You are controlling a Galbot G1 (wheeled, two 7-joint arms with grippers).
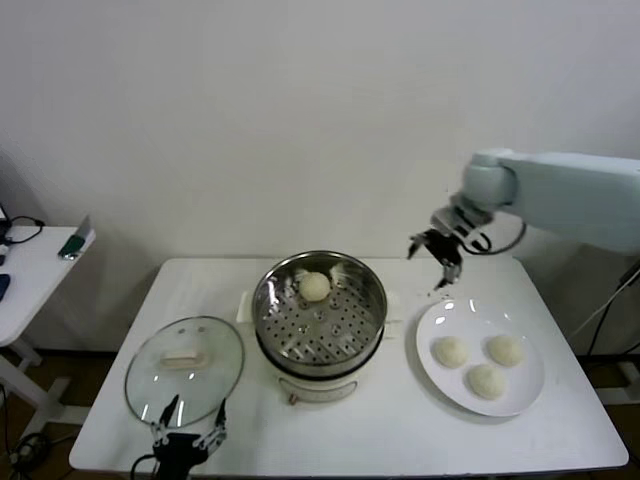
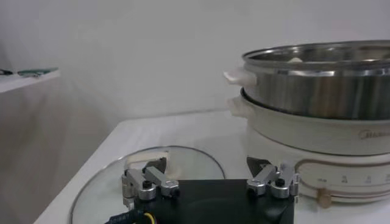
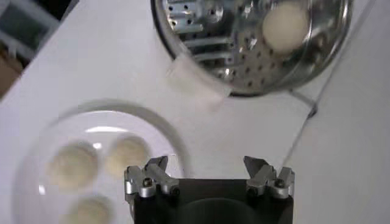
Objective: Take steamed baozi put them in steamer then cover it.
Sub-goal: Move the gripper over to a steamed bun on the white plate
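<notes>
White table against a plain pale wall, with a second small side table off on the robot's left.

So the steamer sits about mid-table, shiny perforated basket on the cream pot base, and there's one baozi in it already, toward the far side of the basket. The other three baozi are clustered on the white plate to the robot's right of the steamer, plate and pot near each other but not touching.

The right gripper is up in the air over the far right part of the table, between the steamer's rim and the far edge of the plate. Jaws spread wide, nothing in them. From its wrist cam you look down on the plate's buns on one side and the basket with its single bun on the other, bare tabletop straight under the fingers.

The left gripper is parked low at the near edge of the table, also wide open and empty, right at the near rim of the glass cover. That lid lies flat on the table, handle up, on the robot's left of the steamer, just beside the pot base.

Room-wise: bare table behind the lid and in the far corners, and a strip along the near edge in front of the pot. The plate sits fairly close to the right and near edges.
</notes>
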